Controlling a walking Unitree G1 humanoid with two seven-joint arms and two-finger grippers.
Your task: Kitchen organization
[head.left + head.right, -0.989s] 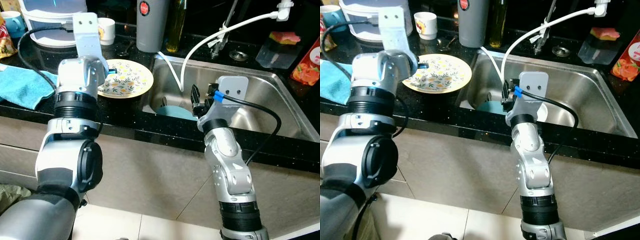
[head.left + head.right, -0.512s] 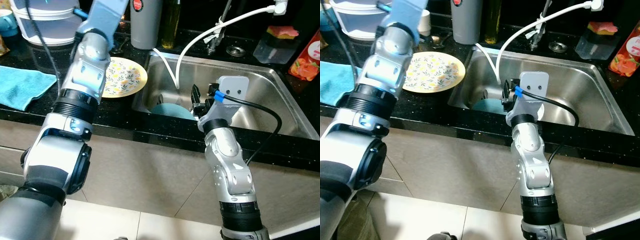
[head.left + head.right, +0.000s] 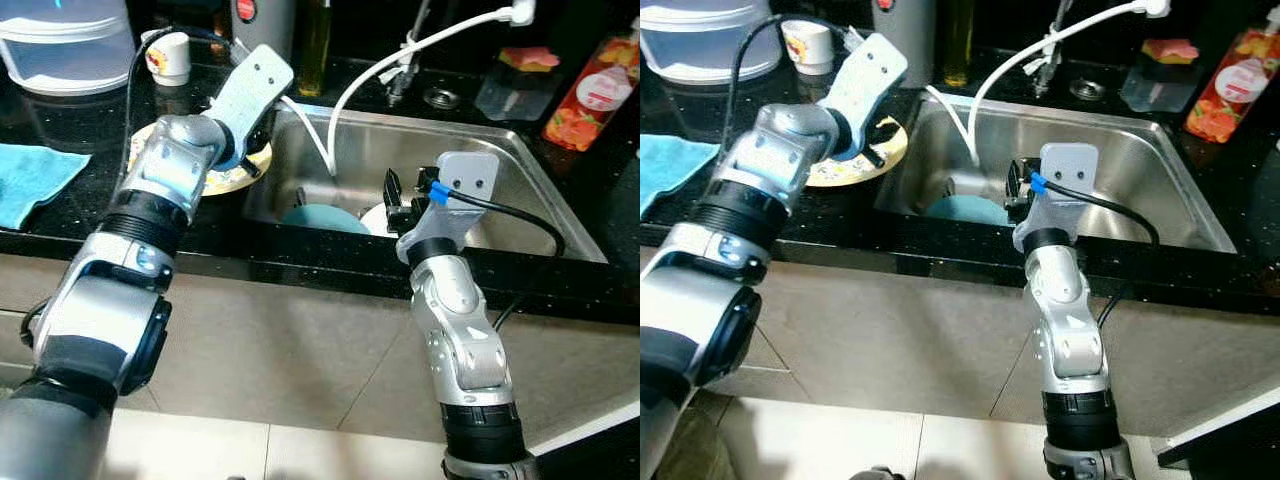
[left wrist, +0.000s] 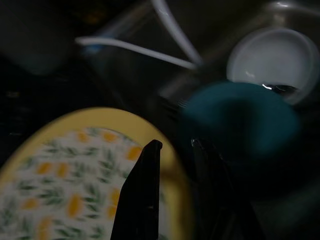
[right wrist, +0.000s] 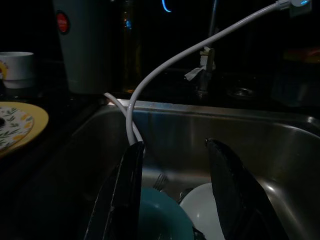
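A yellow floral plate [image 3: 838, 172] lies on the black counter just left of the steel sink [image 3: 500, 170]. My left gripper [image 4: 176, 144] is low over the plate's sink-side rim [image 4: 172, 175]. It is open, with one finger [image 4: 142, 195] over the plate and the other just past the rim. In the sink sit a teal bowl [image 3: 318, 218] and a white bowl [image 4: 274, 56]. My right gripper [image 5: 172, 145] hangs open above those bowls at the sink's near wall, holding nothing.
A white hose [image 3: 400, 50] arcs from the tap into the sink. A blue cloth [image 3: 30, 180], a white container [image 3: 60, 40], a cup [image 3: 170, 55] and a grey flask [image 3: 902, 25] stand on the counter's left. An orange bottle [image 3: 595, 90] stands at the back right.
My left arm has swung across toward the sink and now points its gripper at the plate's rim by the sink. The camera has shifted. The right arm has not moved.
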